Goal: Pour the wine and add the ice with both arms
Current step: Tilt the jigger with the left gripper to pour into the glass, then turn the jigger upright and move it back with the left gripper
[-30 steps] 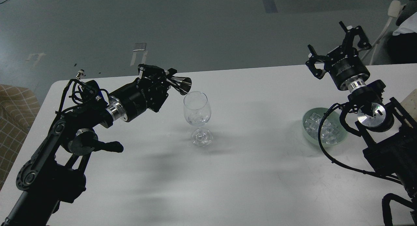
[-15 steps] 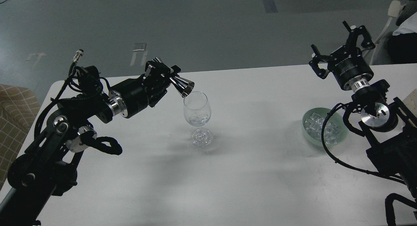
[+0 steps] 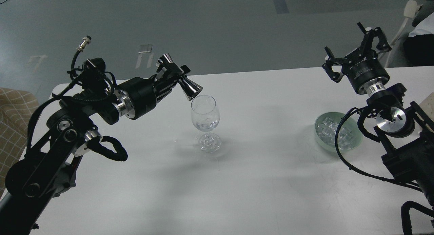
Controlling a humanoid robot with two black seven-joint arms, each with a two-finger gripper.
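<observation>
My left gripper [image 3: 176, 75] is shut on a silver double-cone jigger [image 3: 184, 80]. The jigger is tilted, its lower mouth pointing down at the rim of a clear wine glass [image 3: 204, 118] standing mid-table. The glass holds ice cubes [image 3: 206, 121] in its bowl; the clear wine in it is too faint to tell apart. My right gripper [image 3: 356, 46] is open and empty, raised above the table's far right edge. A pale green bowl [image 3: 322, 140] with several ice cubes [image 3: 327, 128] sits below and in front of it, partly behind my right arm's cable.
The white table [image 3: 257, 180] ends at the far edge just behind both grippers. A checked cushion [image 3: 13, 109] lies off the table's left side. A beige block [image 3: 428, 101] sits at the right edge.
My left arm has risen and rolled, tipping the jigger from nearly level to steeply mouth-down over the glass. My right gripper has drifted slightly right.
</observation>
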